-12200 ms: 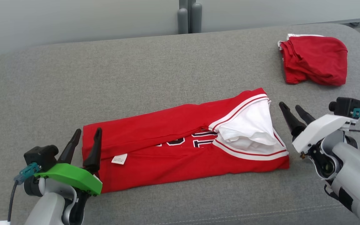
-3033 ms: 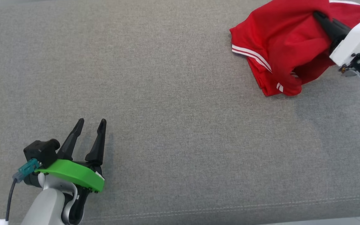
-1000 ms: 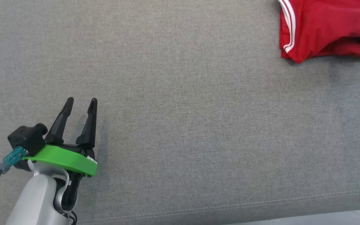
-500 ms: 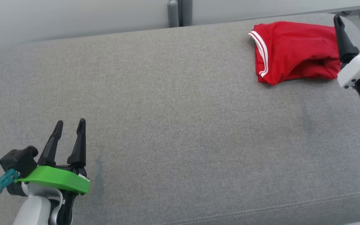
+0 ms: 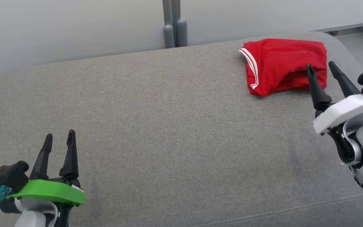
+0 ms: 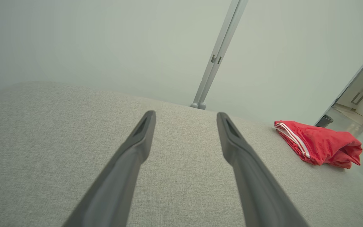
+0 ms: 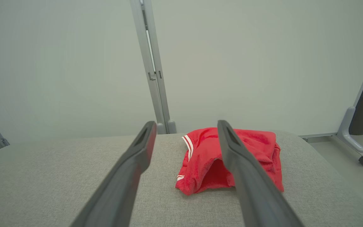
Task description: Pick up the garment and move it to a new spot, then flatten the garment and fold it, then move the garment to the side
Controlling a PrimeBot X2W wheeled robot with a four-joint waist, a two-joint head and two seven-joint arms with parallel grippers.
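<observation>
The folded red garment [image 5: 284, 64] is lying at two o'clock on the grey cushion [image 5: 169, 126]. The right gripper [image 5: 320, 64] is sitting near its four o'clock corner, fingers spread and empty. The left gripper [image 5: 60, 133] is gaping empty at eight o'clock, well apart.

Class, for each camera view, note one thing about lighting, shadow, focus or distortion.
Head view: soft, even light, only a faint shadow beside the left gripper on the grey cushion. Left wrist view: the partition post leans steeply, probably lens or camera tilt; the near fingers look soft-edged. Right wrist view: no glare, the red garment crisp.
</observation>
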